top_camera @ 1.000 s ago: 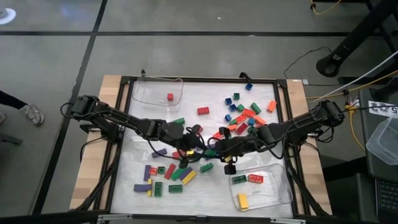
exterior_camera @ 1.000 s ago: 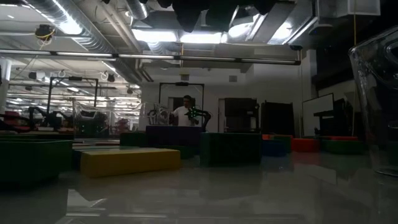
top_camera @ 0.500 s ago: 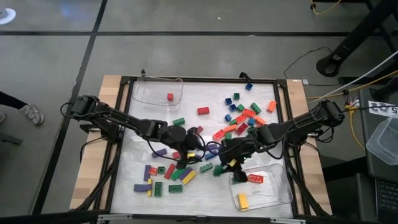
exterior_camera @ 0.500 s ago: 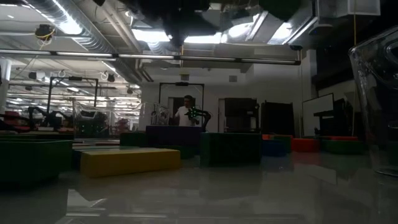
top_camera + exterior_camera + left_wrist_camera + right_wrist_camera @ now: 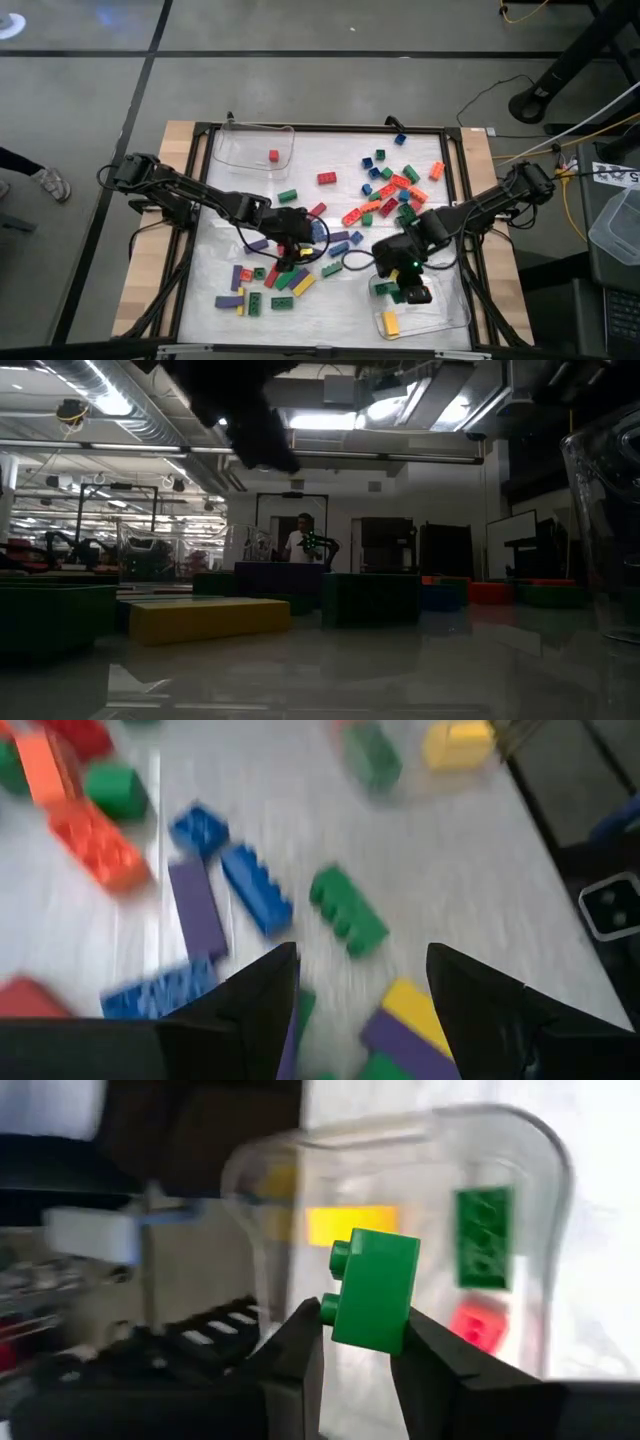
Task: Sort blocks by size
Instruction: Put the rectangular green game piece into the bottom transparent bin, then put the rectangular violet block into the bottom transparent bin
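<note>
Right gripper [image 5: 412, 290] hangs over the near clear tray [image 5: 452, 316].

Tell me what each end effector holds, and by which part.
Right end effector pinches a green block by its lower side faces, studs sideways. Left end effector is open, holding nothing.

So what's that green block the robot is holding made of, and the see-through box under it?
The green block in the right gripper looks like hard, smooth plastic: moulded studs, even colour, slight sheen. The tray looks like thin clear plastic, since blocks show through its glossy walls, though glass can't be ruled out.
</note>
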{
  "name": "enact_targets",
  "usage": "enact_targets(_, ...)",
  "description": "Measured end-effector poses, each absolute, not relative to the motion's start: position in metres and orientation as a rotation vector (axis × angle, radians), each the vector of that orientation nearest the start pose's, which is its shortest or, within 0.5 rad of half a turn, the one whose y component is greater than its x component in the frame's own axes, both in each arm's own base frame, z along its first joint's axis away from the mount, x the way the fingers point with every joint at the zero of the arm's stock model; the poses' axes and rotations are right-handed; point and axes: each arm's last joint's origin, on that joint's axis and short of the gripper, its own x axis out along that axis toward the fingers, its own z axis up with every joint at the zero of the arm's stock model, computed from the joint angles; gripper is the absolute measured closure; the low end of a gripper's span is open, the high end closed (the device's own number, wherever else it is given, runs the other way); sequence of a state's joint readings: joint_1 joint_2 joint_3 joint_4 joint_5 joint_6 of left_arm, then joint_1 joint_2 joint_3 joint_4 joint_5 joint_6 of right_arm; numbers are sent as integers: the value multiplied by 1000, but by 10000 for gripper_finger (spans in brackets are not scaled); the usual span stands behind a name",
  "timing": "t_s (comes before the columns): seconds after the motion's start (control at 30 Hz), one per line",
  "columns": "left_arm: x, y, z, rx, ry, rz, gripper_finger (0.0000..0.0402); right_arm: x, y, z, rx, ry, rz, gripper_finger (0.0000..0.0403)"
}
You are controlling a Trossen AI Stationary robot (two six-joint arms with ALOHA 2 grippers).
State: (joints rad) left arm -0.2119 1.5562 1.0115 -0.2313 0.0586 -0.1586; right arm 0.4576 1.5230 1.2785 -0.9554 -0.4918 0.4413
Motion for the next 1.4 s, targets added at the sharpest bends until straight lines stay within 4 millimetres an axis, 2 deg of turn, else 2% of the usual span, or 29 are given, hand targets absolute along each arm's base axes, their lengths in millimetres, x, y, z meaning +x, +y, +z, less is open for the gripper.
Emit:
enact_targets(0.17,307,-68,214,-145,960,-138,192,253,149,278,347,1399,424,280)
enact_targets(0.4,283,-63,201,-262,1245,18,192,253,149,278,376,1407,390,232)
enact_targets(0.6,261,-60,190,-326,1448,169,192,253,149,278,376,1407,390,210)
enact_targets(0.93,240,-57,161,-339,1539,250,192,253,149,278,376,1406,391,209)
enact_targets(1.23,236,-56,143,-357,1476,242,193,254,150,278,374,1391,391,210)
enact_targets(1.4,234,-55,142,-359,1471,277,230,255,149,278,355,1369,377,210)
